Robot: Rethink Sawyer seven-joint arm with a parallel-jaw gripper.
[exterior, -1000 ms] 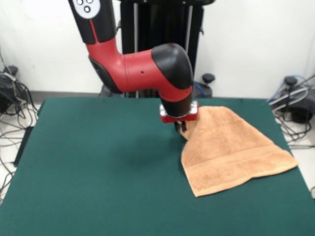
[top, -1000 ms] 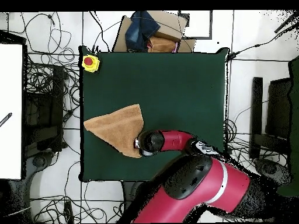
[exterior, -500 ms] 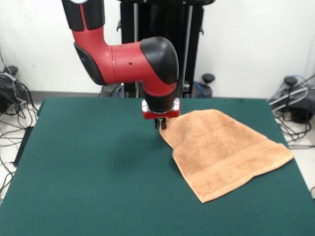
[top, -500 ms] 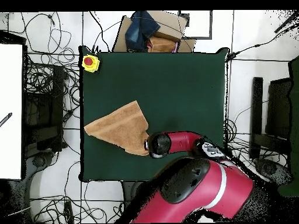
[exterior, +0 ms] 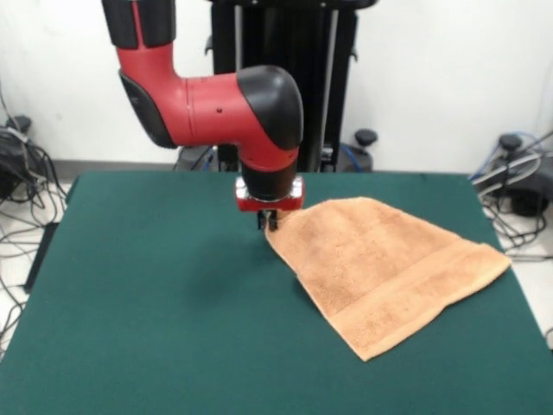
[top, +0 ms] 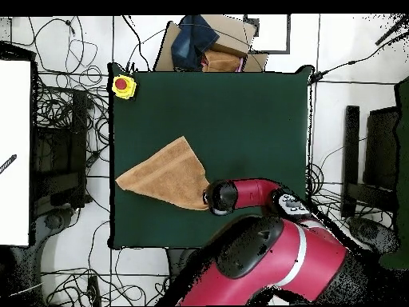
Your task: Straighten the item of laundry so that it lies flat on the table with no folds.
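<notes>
The peach-orange towel (exterior: 384,267) lies on the right half of the dark green table (exterior: 147,303), spread in a rough triangle with a band stripe near its front edge. In the overhead view the towel (top: 164,177) sits at the table's left side. My gripper (exterior: 268,223) hangs under the red and black arm and is shut on the towel's left corner, holding it a little above the table. In the overhead view the gripper (top: 209,197) is mostly hidden under the arm's wrist. The towel's tag does not show.
A yellow box with a red button (top: 123,85) sits at a table corner. Cardboard and dark cloth (top: 204,41) lie beyond the far edge. Cables cover the floor around the table. The towel's right corner (exterior: 505,259) lies near the table's right edge.
My gripper has moved left across the front view with the towel's corner in it, pulling the towel wider and flatter. The towel's right corner has slid slightly inward.
</notes>
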